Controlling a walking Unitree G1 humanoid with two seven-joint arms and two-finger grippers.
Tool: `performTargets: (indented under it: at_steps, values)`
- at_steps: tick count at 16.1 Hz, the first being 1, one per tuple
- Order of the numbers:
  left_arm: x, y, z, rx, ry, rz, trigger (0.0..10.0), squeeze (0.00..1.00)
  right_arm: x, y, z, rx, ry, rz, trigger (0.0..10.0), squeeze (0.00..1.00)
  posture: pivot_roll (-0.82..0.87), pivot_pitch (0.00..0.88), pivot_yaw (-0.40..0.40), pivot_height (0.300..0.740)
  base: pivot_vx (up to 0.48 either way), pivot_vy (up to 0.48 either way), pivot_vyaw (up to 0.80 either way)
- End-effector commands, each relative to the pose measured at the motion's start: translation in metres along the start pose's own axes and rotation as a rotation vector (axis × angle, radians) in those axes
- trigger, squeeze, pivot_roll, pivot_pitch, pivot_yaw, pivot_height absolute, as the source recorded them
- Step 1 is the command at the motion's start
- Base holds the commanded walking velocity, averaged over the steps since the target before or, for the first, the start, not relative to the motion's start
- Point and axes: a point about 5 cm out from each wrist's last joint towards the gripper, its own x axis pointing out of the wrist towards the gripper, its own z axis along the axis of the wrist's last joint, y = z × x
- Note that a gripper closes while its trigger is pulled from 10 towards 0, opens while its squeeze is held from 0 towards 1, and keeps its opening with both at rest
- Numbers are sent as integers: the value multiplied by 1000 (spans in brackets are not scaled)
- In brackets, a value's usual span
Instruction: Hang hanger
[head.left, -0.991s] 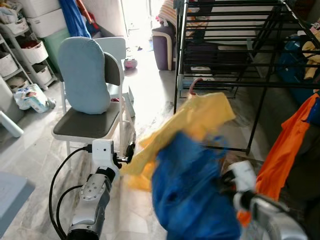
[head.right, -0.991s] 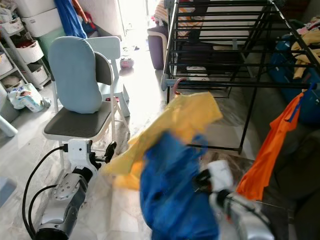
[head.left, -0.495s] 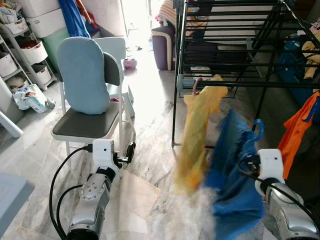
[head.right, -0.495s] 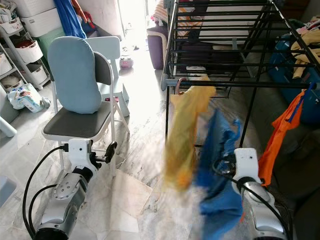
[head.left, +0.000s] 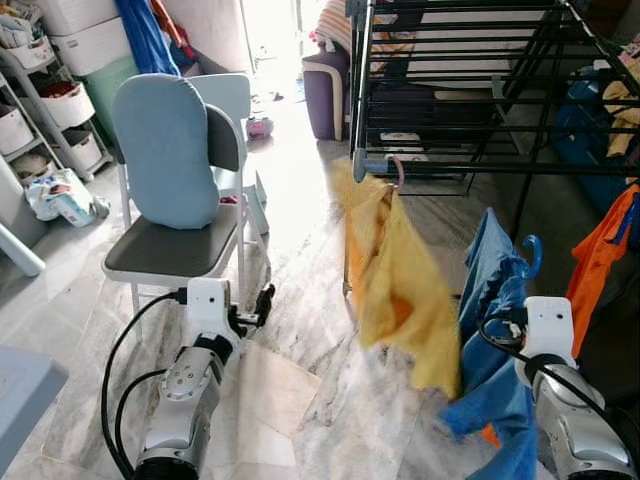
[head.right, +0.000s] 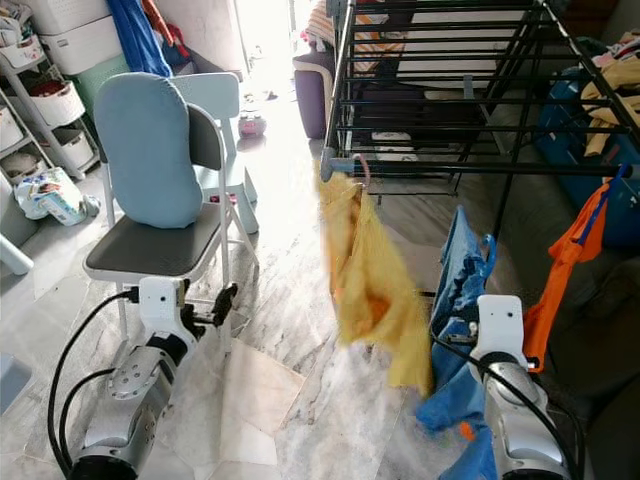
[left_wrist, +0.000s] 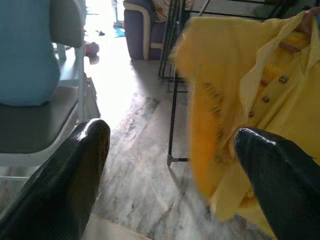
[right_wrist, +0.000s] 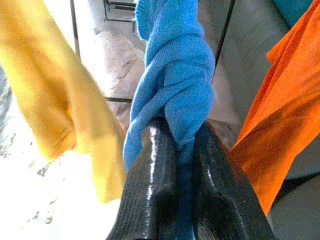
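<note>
Hanger (head.left: 395, 170), pink, hooks on the front rail of a black drying rack (head.left: 470, 60), carrying a yellow shirt (head.left: 400, 280) that hangs blurred below the rack's near corner, above the marble floor (head.left: 300, 350).

From the left eye, the left gripper (head.left: 262, 303) sits low in front of a grey chair (head.left: 180, 245) with a pale blue cushion (head.left: 165, 150) leaning against its back, well apart from the shirt. The right gripper (head.left: 505, 325) is beside the yellow shirt, wrapped in a blue garment (head.left: 490, 300) whose blue hanger hook (head.left: 528, 250) sticks up above it. An orange garment (head.left: 600, 260) hangs at the far right.

From the right eye, the same scene: the yellow shirt (head.right: 370, 280) dangles from the rack corner, the blue garment (head.right: 460, 290) close beside it, and storage shelves (head.right: 45, 100) stand behind the chair.

Through the left wrist, the left gripper (left_wrist: 170, 165) points at the yellow shirt (left_wrist: 240, 100), its buttons visible; the jaws stand wide apart with nothing between them, one black fingertip (left_wrist: 70, 175) on the chair side and the other before the shirt.

Through the right wrist, the right gripper (right_wrist: 182, 145) has its jaws clamped on a twisted bunch of the blue garment (right_wrist: 175, 75), with the yellow shirt (right_wrist: 60, 100) on one side and the orange garment (right_wrist: 280, 110) on the other.
</note>
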Motion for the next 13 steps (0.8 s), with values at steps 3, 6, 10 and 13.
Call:
performTargets:
  at_steps: [3, 6, 10, 13]
  values:
    - [3, -1, 4, -3, -14, -15, 10000, 0, 7, 2, 19, 30, -69, -12, 10000, 0, -218, 0, 67, 740, 287, 0, -267]
    - [4, -2, 5, -4, -15, -22, 10000, 0, 8, 3, 19, 35, -74, -6, 10000, 0, -217, 0, 69, 740, 299, 0, -800]
    - [4, -1, 5, -3, -15, -21, 10000, 0, 9, 8, 19, 40, -81, 39, 10000, 0, -213, 0, 72, 740, 298, 0, -281]
    - [4, -1, 5, -5, -14, -20, 10000, 0, 7, 11, 28, -19, -120, 91, 10000, 0, -210, 0, 69, 740, 330, 0, 0]
